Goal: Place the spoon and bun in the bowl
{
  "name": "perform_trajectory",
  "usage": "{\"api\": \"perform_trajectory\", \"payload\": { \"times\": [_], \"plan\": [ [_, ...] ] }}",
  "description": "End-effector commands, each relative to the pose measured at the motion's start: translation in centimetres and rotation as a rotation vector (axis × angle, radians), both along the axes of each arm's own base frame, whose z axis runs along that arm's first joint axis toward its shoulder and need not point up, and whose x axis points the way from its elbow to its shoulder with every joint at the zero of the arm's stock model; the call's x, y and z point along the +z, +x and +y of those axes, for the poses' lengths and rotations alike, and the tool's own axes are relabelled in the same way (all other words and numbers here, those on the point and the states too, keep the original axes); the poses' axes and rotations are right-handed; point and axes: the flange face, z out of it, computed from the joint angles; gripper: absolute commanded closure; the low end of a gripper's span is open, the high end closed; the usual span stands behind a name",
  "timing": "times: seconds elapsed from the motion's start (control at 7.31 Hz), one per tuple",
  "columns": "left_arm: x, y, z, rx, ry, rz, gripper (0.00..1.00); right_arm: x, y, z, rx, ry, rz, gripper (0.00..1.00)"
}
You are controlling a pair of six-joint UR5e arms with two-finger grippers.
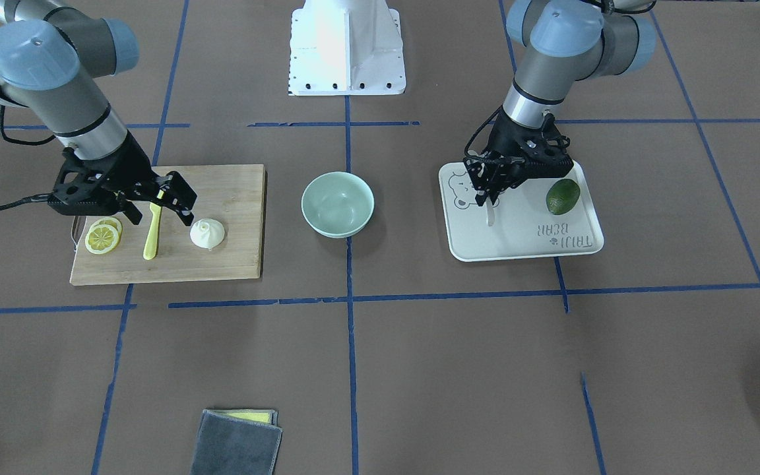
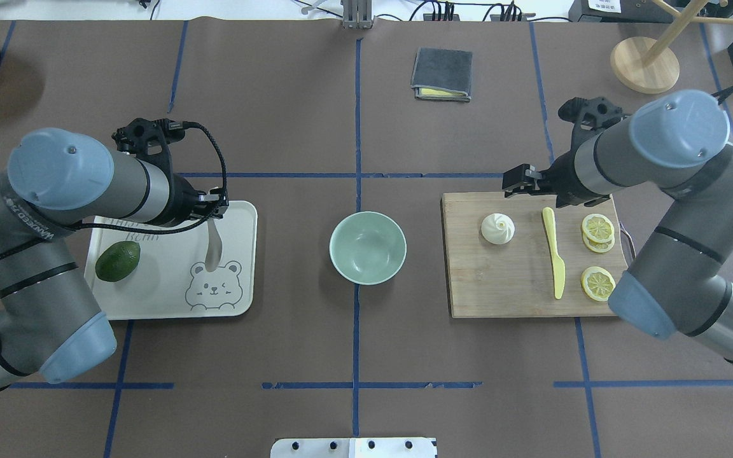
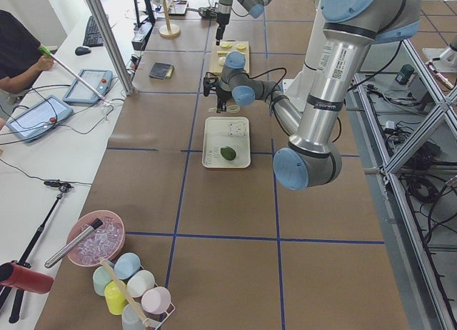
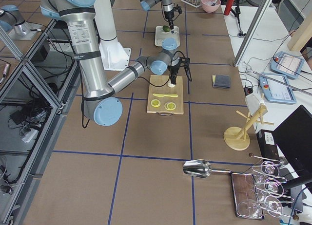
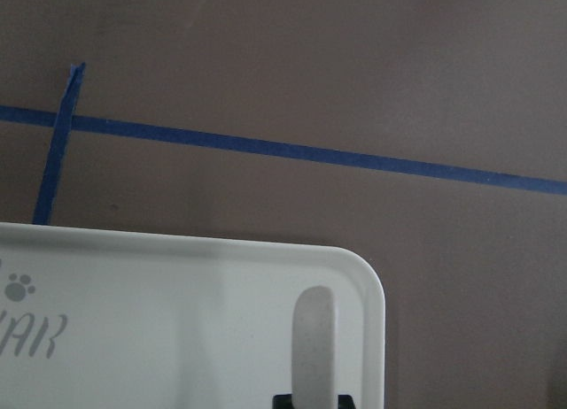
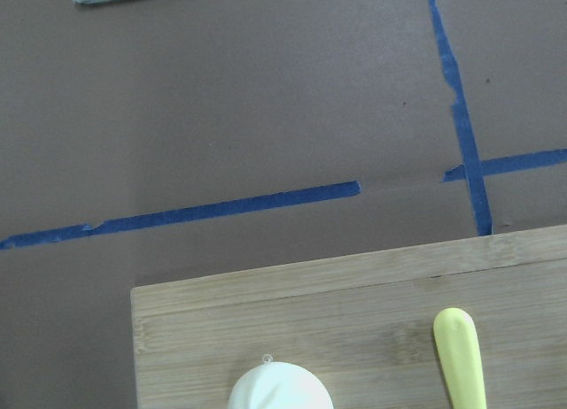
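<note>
Front view first: the bowl (image 1: 353, 198) sits in the middle of the bench (image 1: 419, 356) with nothing in it, so both drops are left to do. Over the tray (image 1: 525, 227) the left hand (image 1: 489, 196) is raised, and the spoon (image 1: 491, 216) pokes out just below it. A green fruit (image 1: 563, 196) is the tray's only other load. The right hand (image 1: 159, 206) hovers over the board (image 1: 235, 224) with its fingers apart. The bun (image 1: 207, 233) is just beside it and untouched, and the knife (image 1: 151, 232) and lemon slices (image 1: 103, 237) lie alongside. Overhead now, same story: the bowl is bare between tray and board, the spoon slants from the left hand across the tray, and the bun sits free on the board. The two side views are too small to add anything. In the left wrist view the spoon's handle runs straight into the hand at the bottom edge. I'd call that clamped, though I can't tell whether it's off the tray. In the right wrist view the bun's top peeks in at the bottom edge, no fingers in shot. My read: the spoon is grasped and needs carrying, and the bun is not yet grasped.
</note>
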Motion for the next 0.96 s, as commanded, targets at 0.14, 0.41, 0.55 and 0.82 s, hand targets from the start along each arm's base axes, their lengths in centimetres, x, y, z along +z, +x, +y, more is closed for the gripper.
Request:
{"api": "perform_trajectory", "payload": {
  "times": [0.14,0.41,0.55,0.82],
  "plan": [
    [-6.7,3.6,-0.6,-0.07,-0.134,0.142,1.0,1.0,-6.9,1.0,-0.031,0.007,0.049,0.01],
    [-7.0,5.2,-1.2,-0.084,-0.166,0.144,1.0,1.6,-7.2,1.4,-0.043,0.001,0.063,0.05],
    [-7.1,5.5,-1.0,-0.079,-0.166,0.143,1.0,1.6,-7.3,1.3,-0.04,-0.005,0.066,0.32],
    [-7.1,8.9,-0.1,-0.083,-0.234,0.178,1.0,1.9,-7.2,1.3,-0.047,-0.002,0.073,0.98]
  ]
}}
